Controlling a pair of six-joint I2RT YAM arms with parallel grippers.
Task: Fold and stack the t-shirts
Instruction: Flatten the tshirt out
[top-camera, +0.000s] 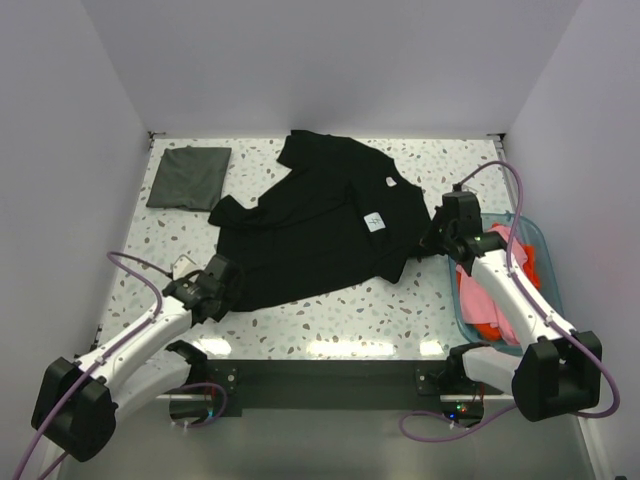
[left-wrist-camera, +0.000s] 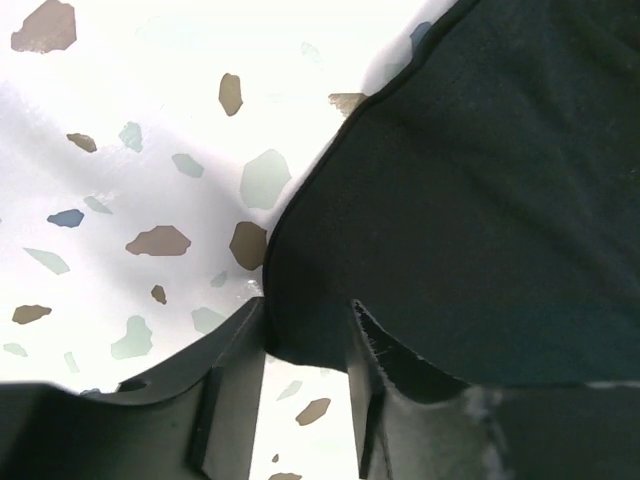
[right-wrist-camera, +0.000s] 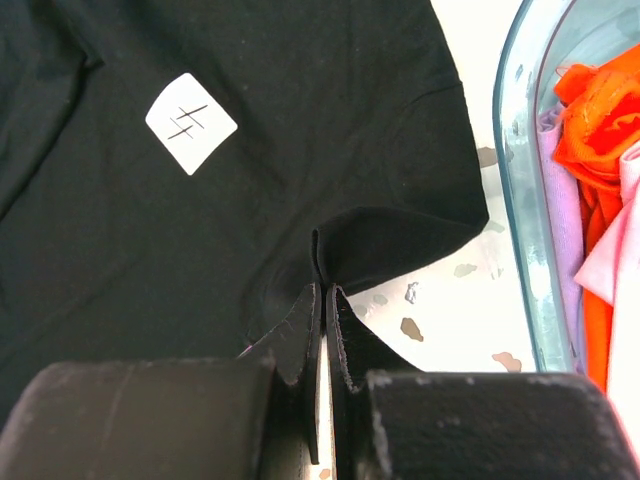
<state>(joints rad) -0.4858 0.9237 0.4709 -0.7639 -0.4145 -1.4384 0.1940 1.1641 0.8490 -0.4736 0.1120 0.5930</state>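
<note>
The large black t-shirt (top-camera: 320, 225) lies spread over the middle of the table, a white tag (top-camera: 374, 220) on its chest. My left gripper (left-wrist-camera: 305, 335) is open at the shirt's near-left corner (left-wrist-camera: 460, 200), and the hem lies between its fingers (left-wrist-camera: 235, 350). My right gripper (right-wrist-camera: 322, 295) is shut on a pinched fold of the black t-shirt (right-wrist-camera: 300, 120) at its right edge, just below the tag (right-wrist-camera: 190, 122). A dark grey t-shirt (top-camera: 188, 177) lies folded square at the back left. Orange (right-wrist-camera: 600, 110) and pink (right-wrist-camera: 620, 270) shirts are bunched in the bin.
A clear teal plastic bin (top-camera: 540, 235) stands at the table's right edge, close beside my right gripper (top-camera: 435, 235); its wall (right-wrist-camera: 515, 200) shows in the right wrist view. White walls close in the speckled table (top-camera: 330, 320) on three sides.
</note>
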